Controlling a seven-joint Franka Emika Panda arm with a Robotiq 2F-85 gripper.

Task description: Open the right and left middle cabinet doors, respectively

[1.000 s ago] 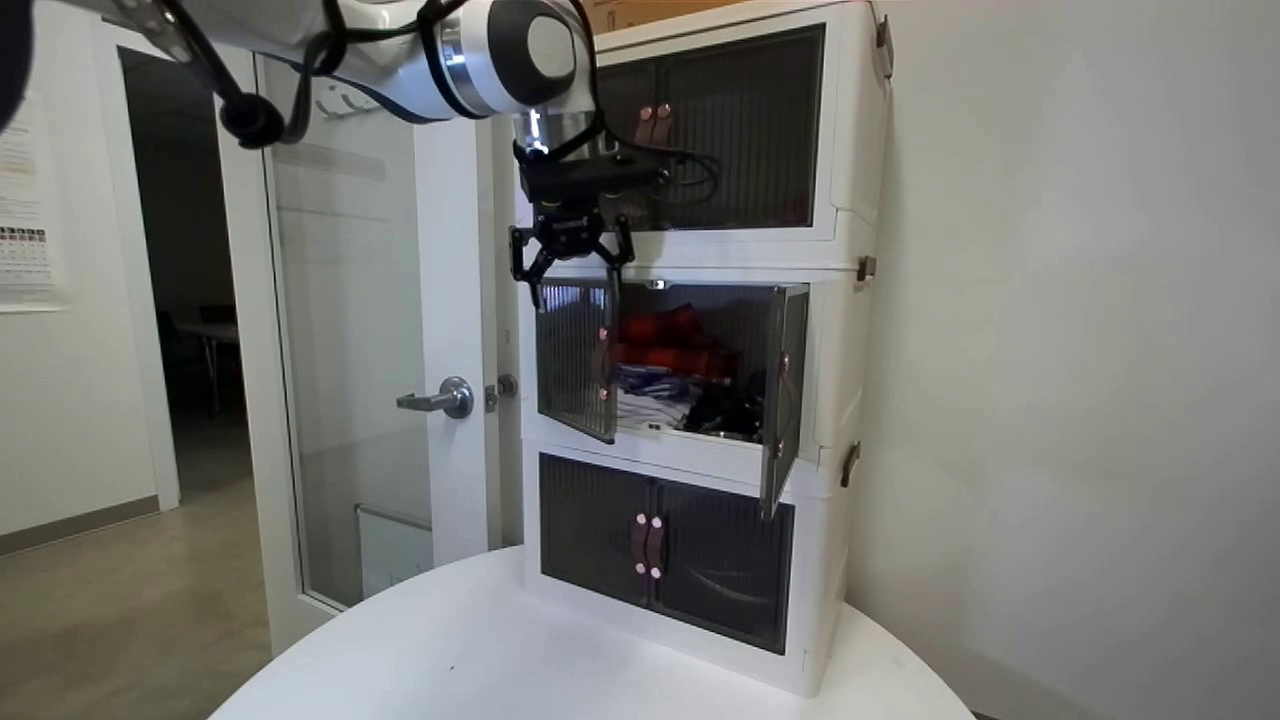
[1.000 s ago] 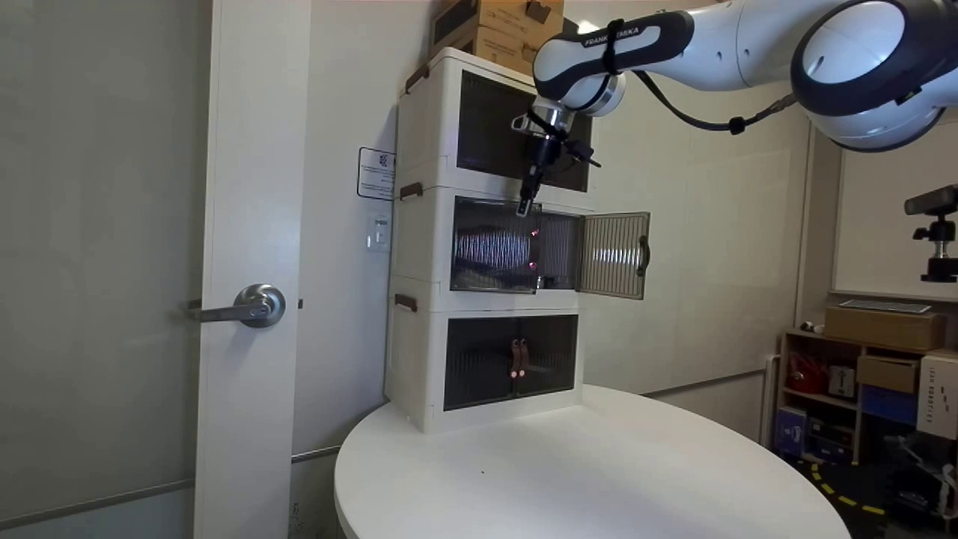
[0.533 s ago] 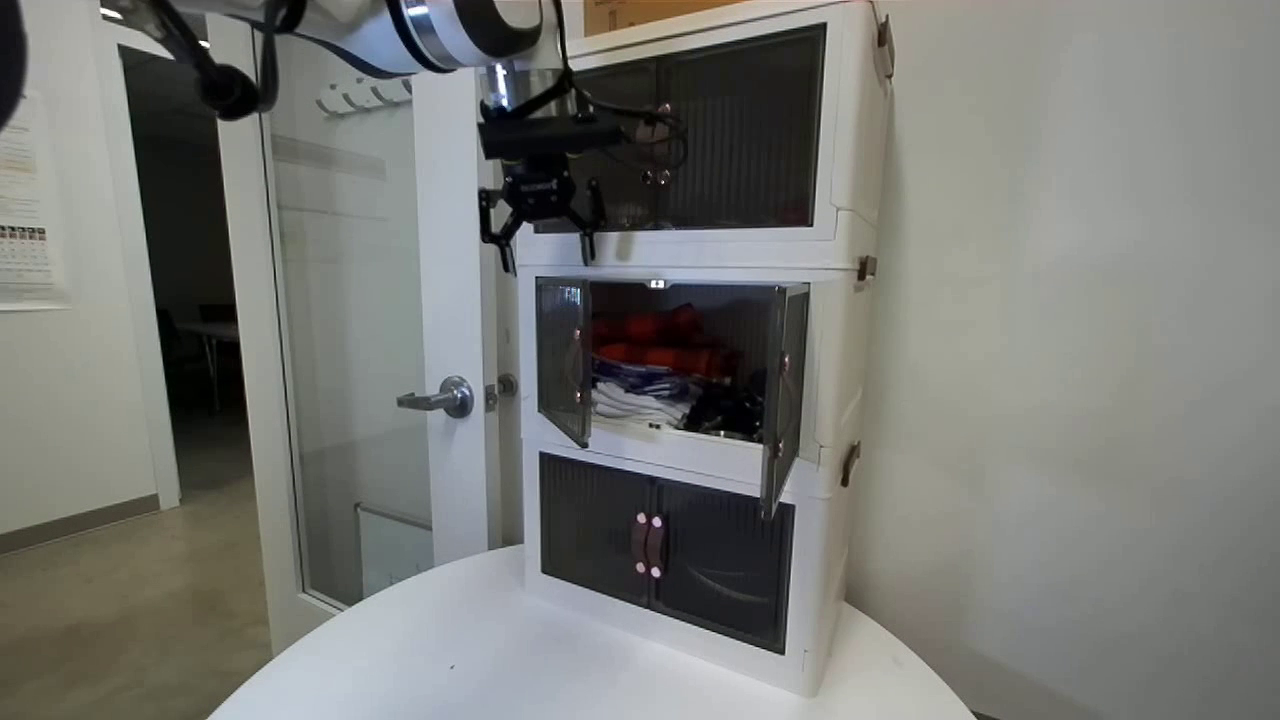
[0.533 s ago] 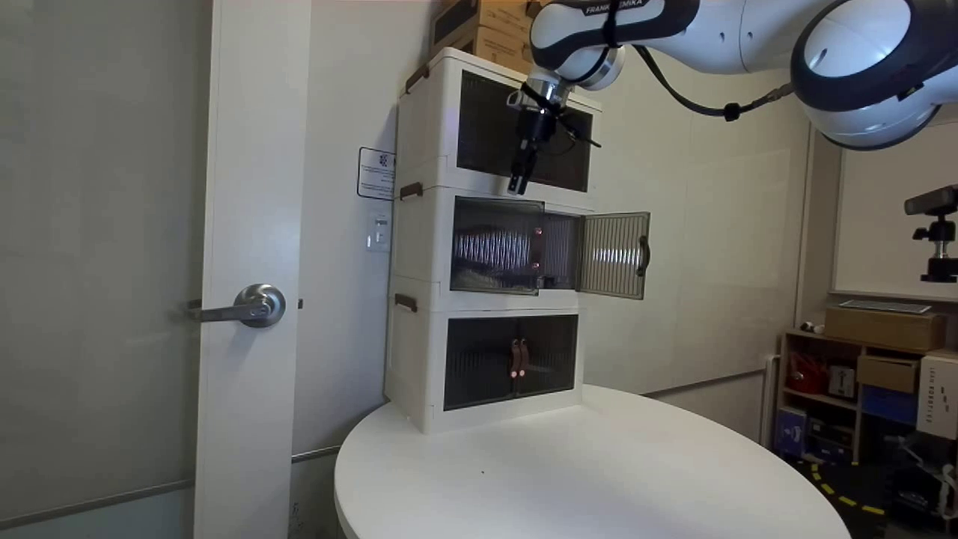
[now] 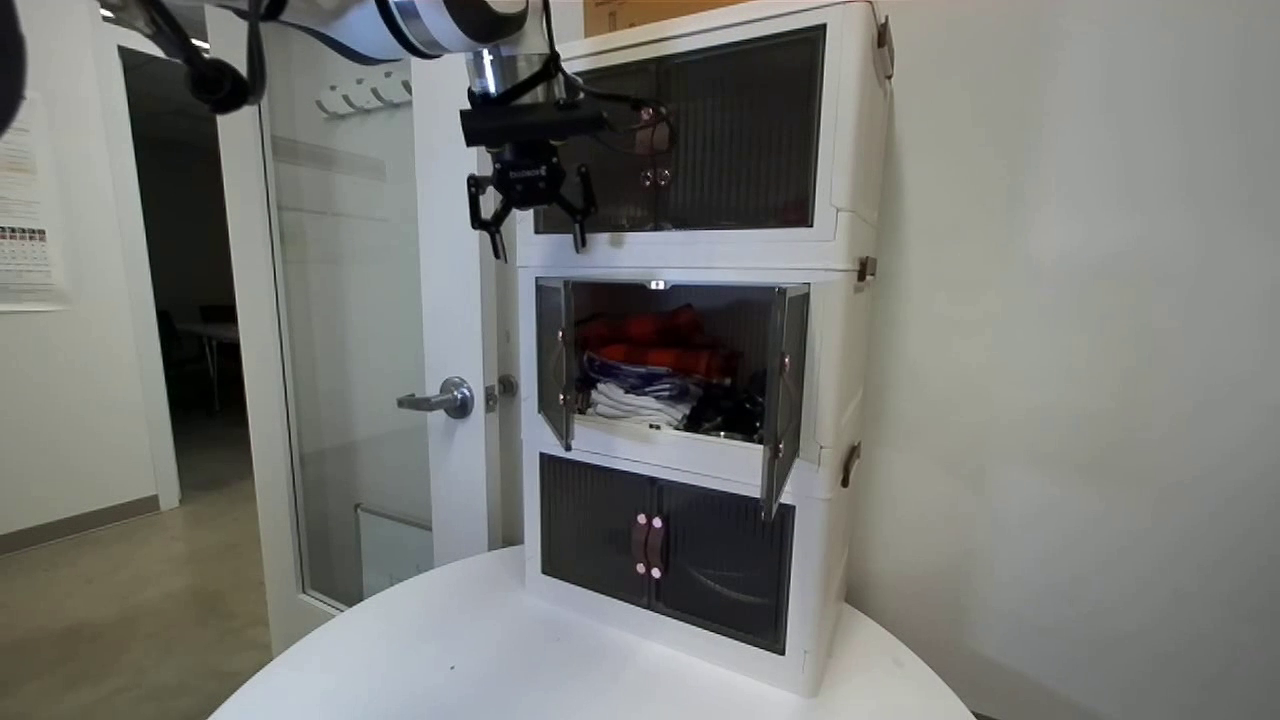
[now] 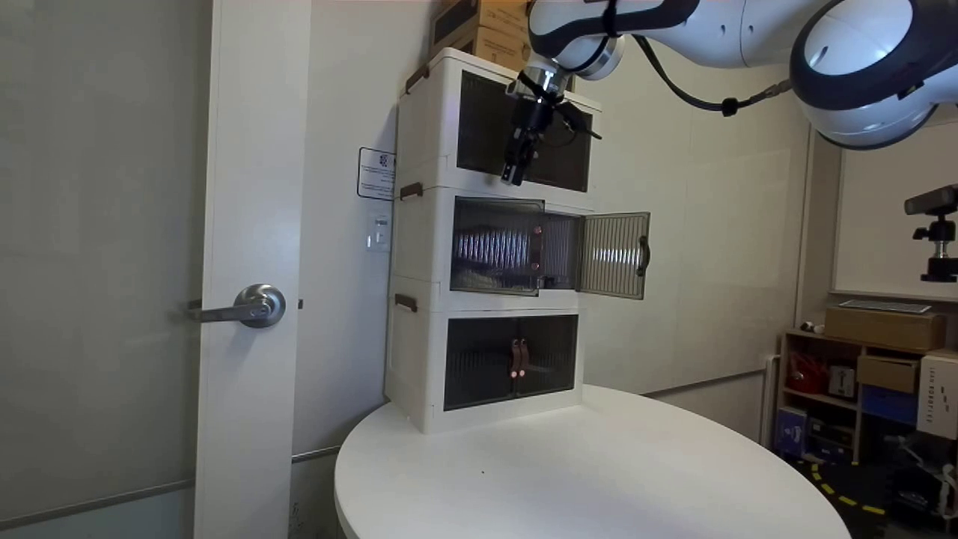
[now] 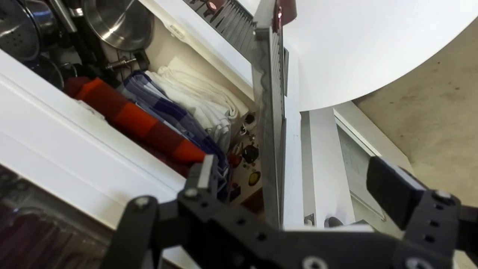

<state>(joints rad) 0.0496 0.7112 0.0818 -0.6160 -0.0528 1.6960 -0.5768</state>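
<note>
- Right middle cabinet door (image 5: 790, 405) and left middle cabinet door (image 5: 551, 350) are standing open, lower than the gripper (image 5: 540, 246), in an exterior view.
- In an exterior view, the arm (image 6: 737, 37) is holding the gripper tilted downward.
- Wrist view: the gripper is standing spread wide.

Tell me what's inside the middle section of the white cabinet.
With the left middle door open, the wrist view shows an orange-red cloth, a blue-and-white cloth, a white cloth and metal cookware. Whatever lies under the folds is covered.
</note>
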